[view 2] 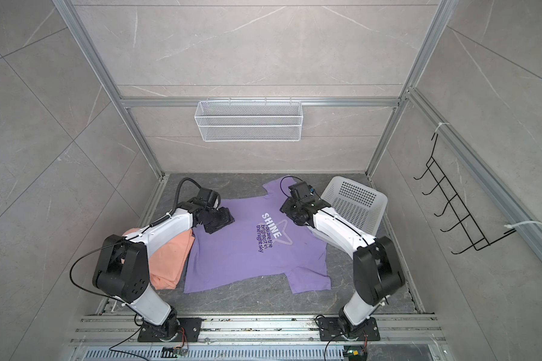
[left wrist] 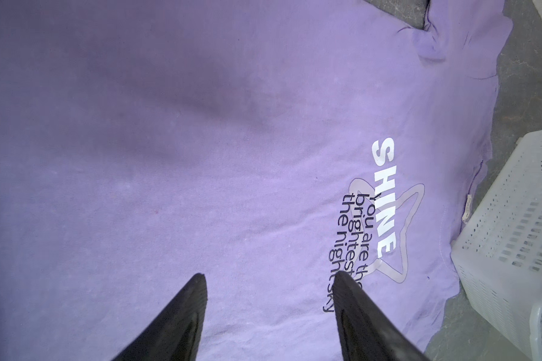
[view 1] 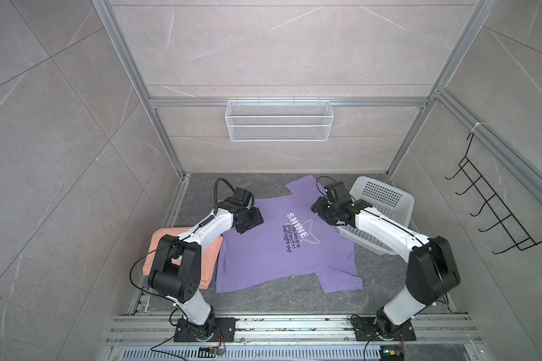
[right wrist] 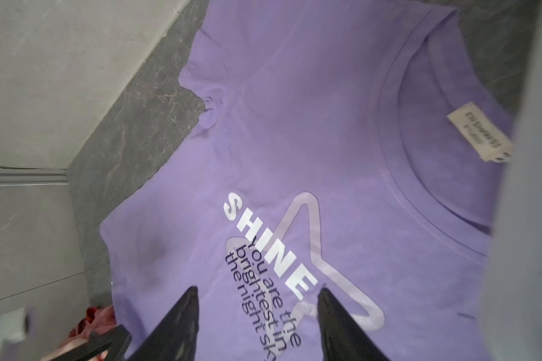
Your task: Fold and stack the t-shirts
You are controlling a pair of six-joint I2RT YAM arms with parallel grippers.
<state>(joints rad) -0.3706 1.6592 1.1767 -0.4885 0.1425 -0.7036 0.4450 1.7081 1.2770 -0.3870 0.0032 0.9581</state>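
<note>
Above the lavender shirt, left gripper and right gripper spread empty jaws.

- Lavender t-shirt: purple, white "SHINE", dark lettering, pale star outline.
- Peach t-shirt: plain salmon-peach.
- Basket: white, rows of small holes.
- Counter: dark grey, pale marble veins.

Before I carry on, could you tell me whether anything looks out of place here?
The white perforated basket seems tipped rather than standing level, right against the collar side of the lavender t-shirt. Its far sleeve is puckered at the armpit.
</note>
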